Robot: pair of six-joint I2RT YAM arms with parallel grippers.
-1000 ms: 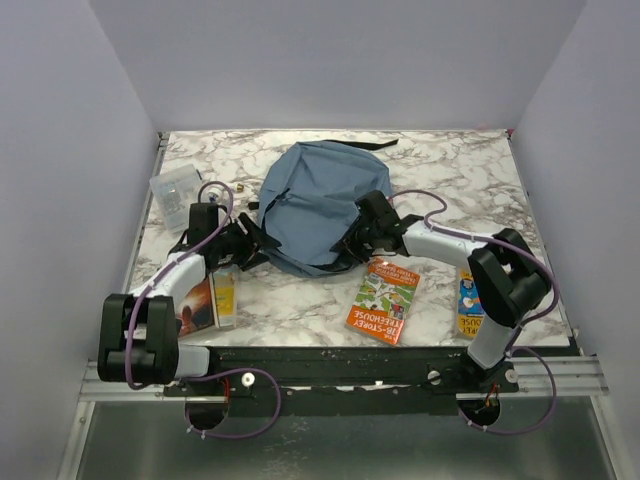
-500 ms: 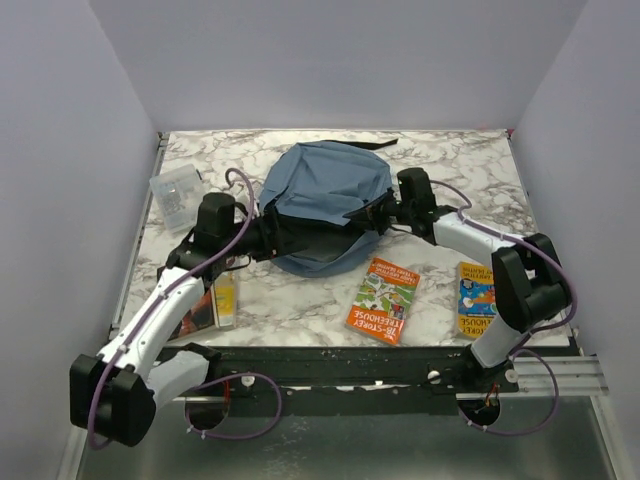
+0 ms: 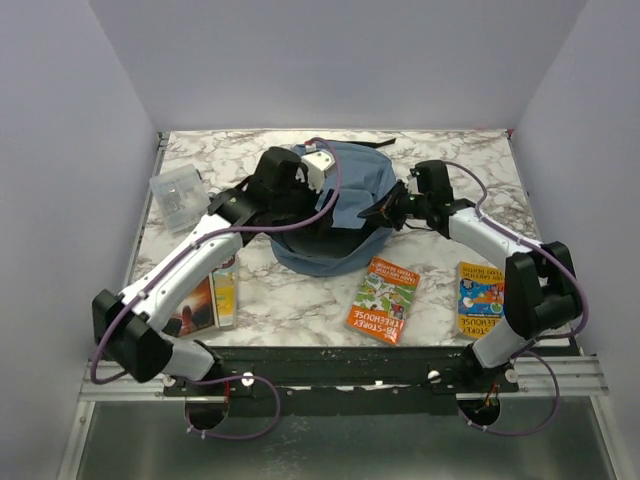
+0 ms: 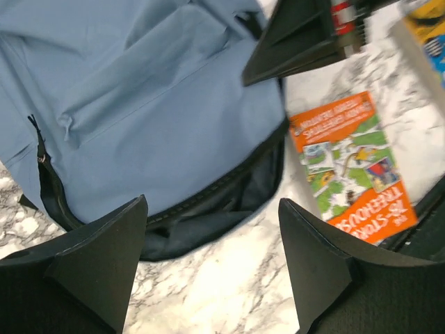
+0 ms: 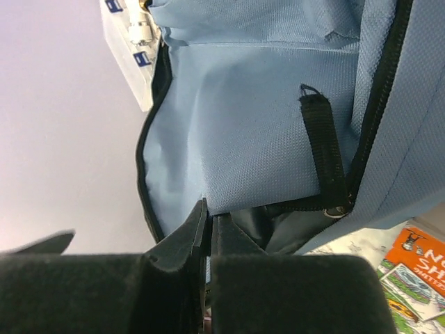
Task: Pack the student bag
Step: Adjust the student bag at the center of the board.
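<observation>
The marble table point(image 3: 300, 300) carries everything. The bag point(image 3: 352, 190), dusty blue with black zippers, lies flat at the middle of the table towards the far edge, between the two arms. Its main zipper is undone along the near edge, and the gap shows dark lining point(image 4: 229, 202). Nothing can be made out inside it.

The left gripper point(image 4: 212, 209) hangs above the near part of the bag, over the opening. Its fingers are spread wide and grasp nothing. The right gripper point(image 5: 207, 212) is at the bag's right side, its fingers clenched on the blue fabric edge of the opening and lifting it a little. A black pull strap point(image 5: 321, 149) lies on the fabric just beside that grip.

An orange book point(image 3: 382, 298) lies on the table just in front of the bag, near the opening. A yellow and blue book point(image 3: 480, 297) lies at the right, close to the near edge. A dark book point(image 3: 195, 308) lies at the left with a slim yellow item point(image 3: 225, 297) touching its right side. A clear plastic box point(image 3: 177, 190) sits at the far left, apart from the bag. Its contents are too small to tell.
</observation>
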